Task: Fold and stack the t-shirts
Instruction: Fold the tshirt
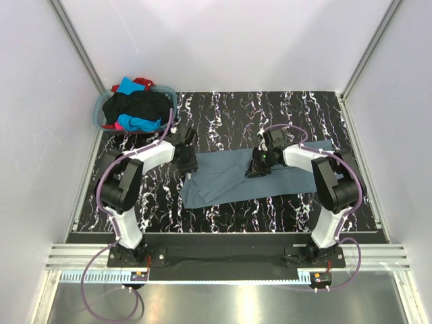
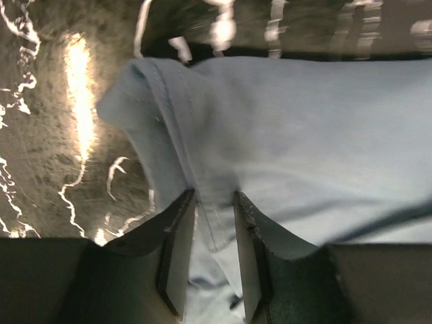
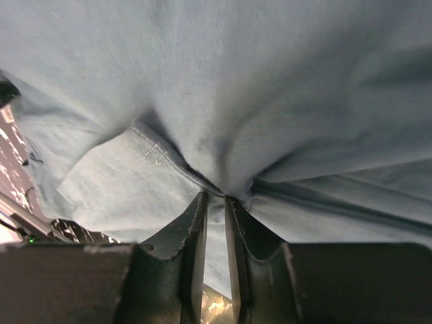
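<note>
Slippage is our risk: only the right gripper (image 3: pixel 214 200) pinches the slate blue-grey t-shirt (image 1: pixel 223 182) by a thin hem, which uneven pulling could free.

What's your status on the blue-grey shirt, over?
Left fingers part open at edge of blue-grey t-shirt; right fingers pinch its middle. Shirt lies on table. Basket far left, out of the way.

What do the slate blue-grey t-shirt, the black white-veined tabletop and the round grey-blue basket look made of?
The slate blue-grey t-shirt: soft matte knit fabric, probably cotton; it creases and shows a stitched hem. The black white-veined tabletop: hard, glossy, marble-patterned, perhaps laminate; it reflects the lights. The round grey-blue basket: likely smooth plastic; its thin rim holds a rigid curve.
</note>
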